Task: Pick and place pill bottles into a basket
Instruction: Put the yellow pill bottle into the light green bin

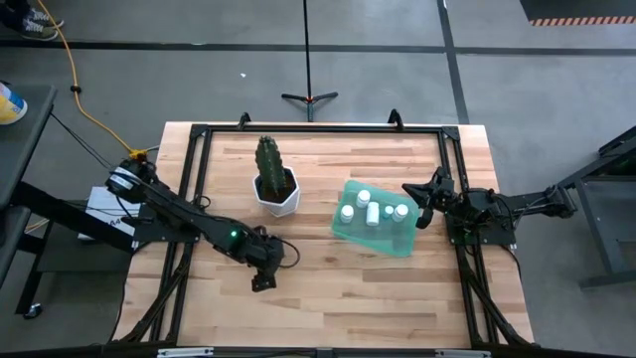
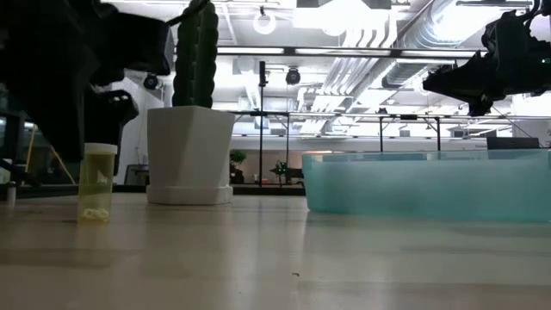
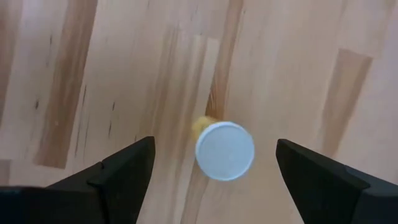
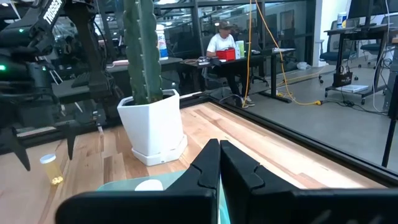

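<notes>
Spread left gripper (image 3: 214,171) above 1 upright, seemingly yellowish white-capped pill bottle (image 3: 224,150); right gripper (image 4: 219,163) closed.

cactus (image 1: 268,159) in a white faceted pot (image 1: 277,194) on the wooden table (image 1: 328,288), seated person (image 4: 221,43) beyond

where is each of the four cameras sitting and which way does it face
High: above the table, facing straight down; both arms, basket, cactus pot.
Low: at tabletop height, facing level across; pill bottle, basket wall, arms overhead.
Left wrist: facing down at the bottle cap between the open left gripper's fingers.
Right wrist: beside the basket, facing across the table past the shut right gripper.
Shared: right wrist and low views both show the pot and lone bottle.
</notes>
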### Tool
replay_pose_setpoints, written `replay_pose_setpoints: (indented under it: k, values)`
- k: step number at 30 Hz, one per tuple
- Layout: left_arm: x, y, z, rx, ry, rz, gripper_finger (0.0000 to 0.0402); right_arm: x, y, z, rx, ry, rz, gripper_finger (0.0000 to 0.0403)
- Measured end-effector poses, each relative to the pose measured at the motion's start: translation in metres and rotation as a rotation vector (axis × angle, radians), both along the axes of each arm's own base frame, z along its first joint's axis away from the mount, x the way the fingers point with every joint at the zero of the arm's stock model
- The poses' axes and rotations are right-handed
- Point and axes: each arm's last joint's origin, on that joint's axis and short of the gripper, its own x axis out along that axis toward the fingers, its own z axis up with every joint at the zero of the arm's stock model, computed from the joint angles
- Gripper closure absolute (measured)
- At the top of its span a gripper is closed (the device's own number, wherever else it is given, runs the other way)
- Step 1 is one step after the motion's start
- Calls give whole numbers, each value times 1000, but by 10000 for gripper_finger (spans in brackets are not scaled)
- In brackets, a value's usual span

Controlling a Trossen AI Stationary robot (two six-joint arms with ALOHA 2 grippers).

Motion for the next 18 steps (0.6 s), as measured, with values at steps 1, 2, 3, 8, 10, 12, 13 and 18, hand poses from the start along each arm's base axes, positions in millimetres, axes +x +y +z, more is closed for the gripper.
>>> replay_pose_setpoints:
  k: [1, 2, 3, 8, 10, 12, 13, 18]
  values:
    - [1, 0, -2, 0, 8, 8, 32, 0, 0, 0, 0, 0, 0, 400]
    - [1, -1, -4, -4, 12, 21, 32, 0, 0, 0, 0, 0, 0, 399]
    - [2, -1, -5, -5, 17, 29, 32, 0, 0, 0, 0, -1, 0, 399]
    - [3, -1, -10, -4, 38, 54, 32, 0, 0, 0, 0, 0, 0, 401]
    - [3, -1, -11, -3, 40, 54, 32, 0, 0, 0, 0, -1, 0, 399]
    - [3, -2, -11, -4, 37, 54, 32, 0, 0, 0, 0, -1, 0, 399]
    - [3, -2, -10, -6, 35, 54, 32, 0, 0, 0, 0, -1, 0, 400]
    - [4, -2, -10, -10, 33, 53, 32, 0, 0, 0, 0, -1, 0, 399]
